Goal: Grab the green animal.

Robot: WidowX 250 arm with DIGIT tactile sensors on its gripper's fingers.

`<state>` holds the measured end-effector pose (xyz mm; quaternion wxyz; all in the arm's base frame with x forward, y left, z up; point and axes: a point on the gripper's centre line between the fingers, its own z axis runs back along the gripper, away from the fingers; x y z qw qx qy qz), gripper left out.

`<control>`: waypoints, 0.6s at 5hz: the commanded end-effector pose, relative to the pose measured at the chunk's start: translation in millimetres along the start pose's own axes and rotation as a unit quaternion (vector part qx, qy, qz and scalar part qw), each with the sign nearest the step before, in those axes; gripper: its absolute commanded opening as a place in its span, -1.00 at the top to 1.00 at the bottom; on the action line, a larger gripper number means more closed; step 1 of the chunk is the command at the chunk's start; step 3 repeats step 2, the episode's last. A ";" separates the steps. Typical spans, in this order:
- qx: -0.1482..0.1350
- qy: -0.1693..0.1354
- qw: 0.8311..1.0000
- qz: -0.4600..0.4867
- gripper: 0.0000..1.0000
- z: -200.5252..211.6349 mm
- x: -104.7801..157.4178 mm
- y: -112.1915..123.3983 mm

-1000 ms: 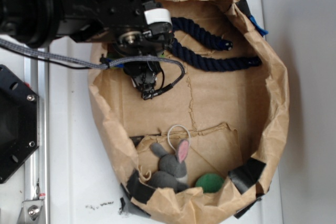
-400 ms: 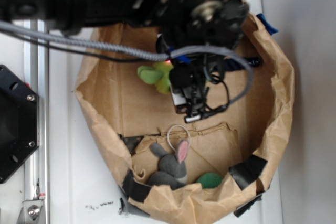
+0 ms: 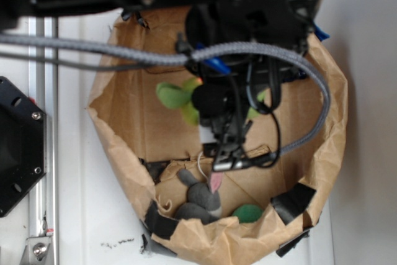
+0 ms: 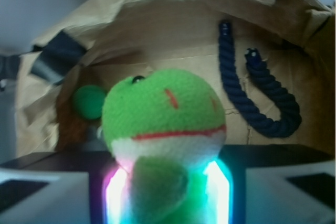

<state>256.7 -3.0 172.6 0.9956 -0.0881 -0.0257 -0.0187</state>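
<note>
Clamped on the green plush animal (image 4: 164,129) between the gripper (image 4: 165,192) pads above the paper bag (image 3: 322,128) floor, away from the grey bunny (image 3: 201,197) near its rim; soft fuzzy body likely to slip free if squeezed too lightly.

White table (image 3: 80,215); brown paper bag (image 3: 118,153) and black block (image 3: 18,147) on it.

A white surface (image 3: 87,215) lies beneath everything, a metal rail (image 3: 43,172) running along its left edge. A plain pale wall (image 3: 372,122) fills the right side, evenly lit.
</note>
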 end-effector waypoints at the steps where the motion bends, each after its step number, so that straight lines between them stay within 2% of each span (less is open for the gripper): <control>1: -0.004 -0.034 0.998 -0.051 1.00 20.7 9.3 -3.0; 2: 0.017 -0.049 0.997 -0.052 1.00 18.6 8.9 -1.4; 3: 0.017 -0.049 0.997 -0.052 1.00 18.6 8.9 -1.4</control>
